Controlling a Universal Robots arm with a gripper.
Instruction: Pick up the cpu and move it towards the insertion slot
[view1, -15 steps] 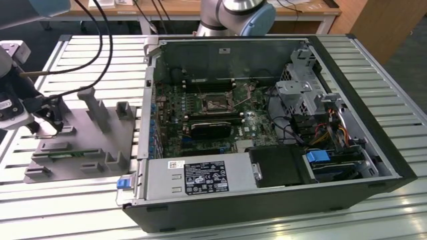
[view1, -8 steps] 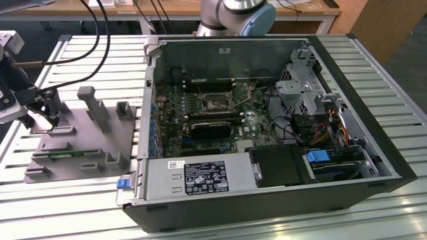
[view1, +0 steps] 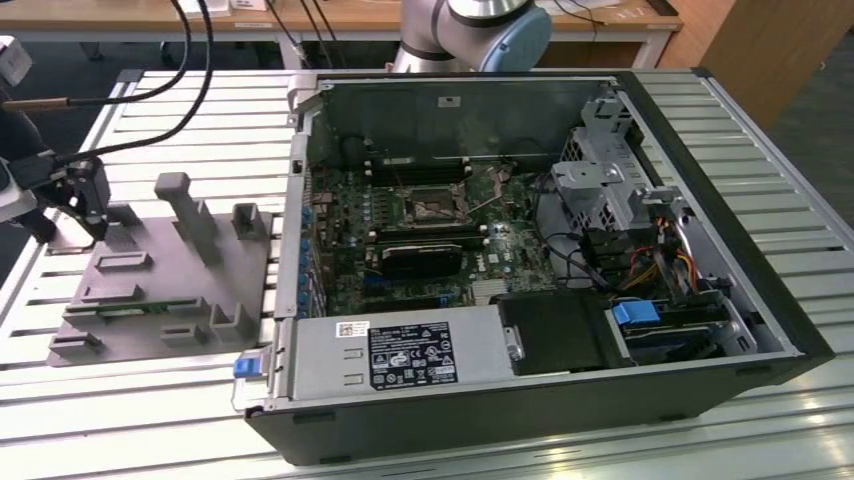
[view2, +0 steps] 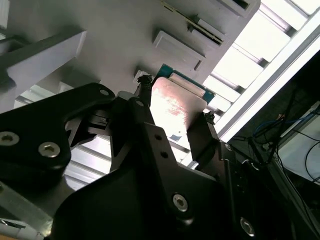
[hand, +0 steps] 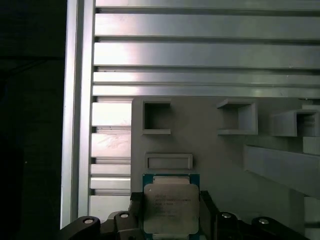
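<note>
While the black two-finger gripper (hand: 171, 202) pinches the small square silvery-grey cpu (hand: 171, 212) by opposite edges, over the grey plastic fixture (hand: 210, 145) and maybe just clear of it, keep it level and the squeeze light. The silver-framed square insertion slot (view1: 434, 207) sits well apart in the open black computer case (view1: 534, 415).

Arm: silver-grey round joint housing (view1: 430, 40) with pale blue cap (view1: 514, 22), top centre of the exterior view. Black cables (view1: 210, 45) drop in from its upper left. Matte black gripper (view2: 176, 100) in the second wrist view: flat plate links, rounded lobes, silver socket-head screws (view2: 48, 148), narrow black fingers (view2: 200, 142).
</note>
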